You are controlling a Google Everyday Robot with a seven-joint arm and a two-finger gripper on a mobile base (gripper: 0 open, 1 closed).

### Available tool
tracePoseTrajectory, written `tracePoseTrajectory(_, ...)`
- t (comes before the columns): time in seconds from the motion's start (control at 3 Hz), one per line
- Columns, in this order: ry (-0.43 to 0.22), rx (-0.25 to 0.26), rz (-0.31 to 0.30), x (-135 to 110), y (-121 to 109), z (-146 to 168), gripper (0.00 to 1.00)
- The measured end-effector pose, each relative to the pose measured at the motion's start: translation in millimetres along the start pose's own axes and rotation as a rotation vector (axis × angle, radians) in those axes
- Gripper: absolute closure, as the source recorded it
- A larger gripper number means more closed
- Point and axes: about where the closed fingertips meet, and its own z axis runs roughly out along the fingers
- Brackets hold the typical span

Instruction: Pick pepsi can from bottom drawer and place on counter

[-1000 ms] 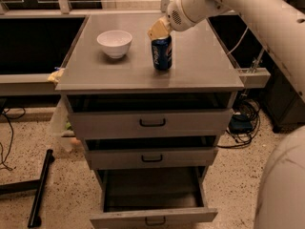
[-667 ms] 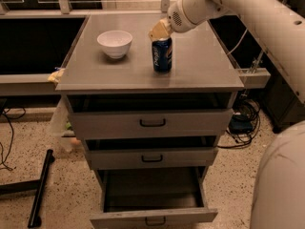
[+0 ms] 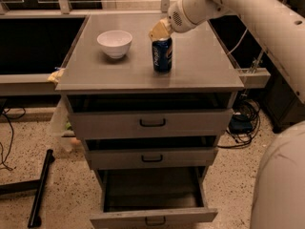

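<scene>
I see the pepsi can [image 3: 162, 55] standing upright on the bench [image 3: 200, 66], the flat grey top of the drawer cabinet, slightly right of the surface's centre and nearer the front edge than the back. The end effector [image 3: 159, 31] is directly above the can, at its upper left rim, with its tan tip at or touching the silver top. I cannot tell whether there is contact, but the end effector is partly spread, not pressed together or pinching the can. The white arm [image 3: 238, 4] enters from the upper right and slopes down to this position. A white bowl [image 3: 115, 43] sits on the bench to the left of the can, well apart from it and slightly farther back. Below the bench, the bottom drawer [image 3: 152, 217] is pulled out farthest, and the part of its dark interior I can see shows no contents. The middle drawer [image 3: 151, 158] and the top drawer [image 3: 150, 123] each stand slightly out, with a dark gap above each front.
</scene>
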Motion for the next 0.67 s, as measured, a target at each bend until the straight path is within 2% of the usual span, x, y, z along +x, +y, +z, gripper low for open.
tracePoseTrajectory(0.67, 0.0, 0.0, 0.0, 0.0, 0.1, 0.1, 0.1)
